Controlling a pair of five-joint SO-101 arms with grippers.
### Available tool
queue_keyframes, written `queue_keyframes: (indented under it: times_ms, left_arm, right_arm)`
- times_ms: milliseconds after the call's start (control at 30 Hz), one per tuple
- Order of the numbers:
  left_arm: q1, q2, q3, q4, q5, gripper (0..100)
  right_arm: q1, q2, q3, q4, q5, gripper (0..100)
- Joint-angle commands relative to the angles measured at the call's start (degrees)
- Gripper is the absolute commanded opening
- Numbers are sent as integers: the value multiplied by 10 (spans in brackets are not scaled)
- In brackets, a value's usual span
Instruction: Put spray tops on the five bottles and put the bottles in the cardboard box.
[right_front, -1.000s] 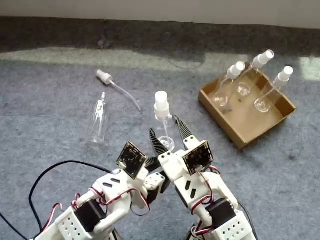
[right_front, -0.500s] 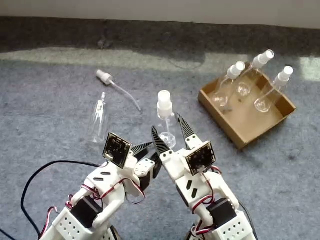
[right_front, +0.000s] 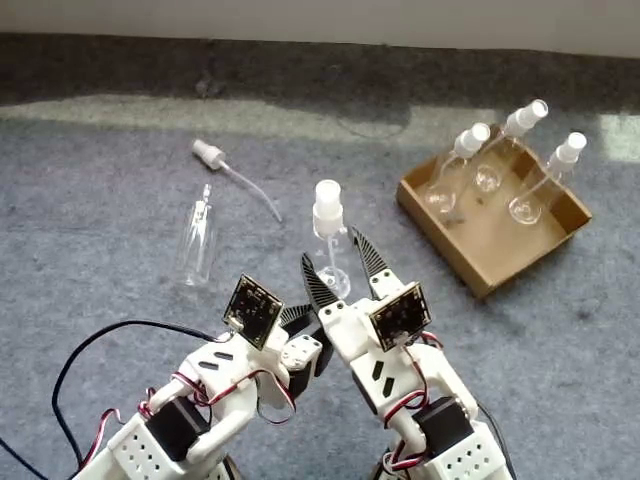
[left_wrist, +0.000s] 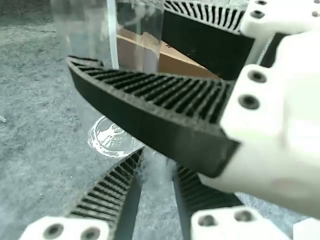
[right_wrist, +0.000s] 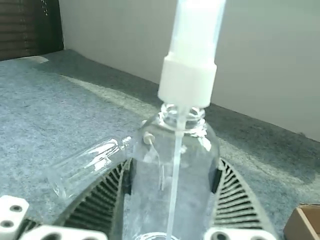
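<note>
Item 1, my right pincer: clenched on the upright bottle, one ribbed finger against each side of the glass, low down. A spray top sits in its neck, with the tube running down inside. The top's head is cut off in my right wrist view

Item 2, my left pincer: low over the tabletop, just beside the right pincer's left finger, and largely covered by my right arm from above. Released or clenched, I cannot tell

Item 3, bare bottle: lying on its side, ahead and left of my left pincer, apart from it

Item 4, loose spray top: curved tube attached, just beyond the bare bottle

Item 5, cardboard box: ahead and right of my right pincer, well apart. Three capped bottles lean inside, their glass hard to make out against the box floor
</note>
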Motion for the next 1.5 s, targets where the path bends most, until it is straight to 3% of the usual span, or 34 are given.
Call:
queue_keyframes:
  times_ms: [0,267,433,733,1167,1467]
  left_arm:
    - [10,-7,9,-4,6,38]
    - [8,-7,11,-33,7,38]
    - [0,-7,11,-65,7,38]
    - [-109,-7,11,-105,7,38]
    - [-119,-6,11,-102,4,38]
    - [-116,-7,11,-26,3,39]
  right_arm:
    - [-1,-8,-53,-15,1,117]
    - [-5,-8,-67,-15,-3,117]
    - [-51,-8,-65,-11,0,117]
    - [-63,-8,-66,-11,0,117]
    - [-61,-8,-62,-10,0,117]
    - [75,-8,-41,9,0,117]
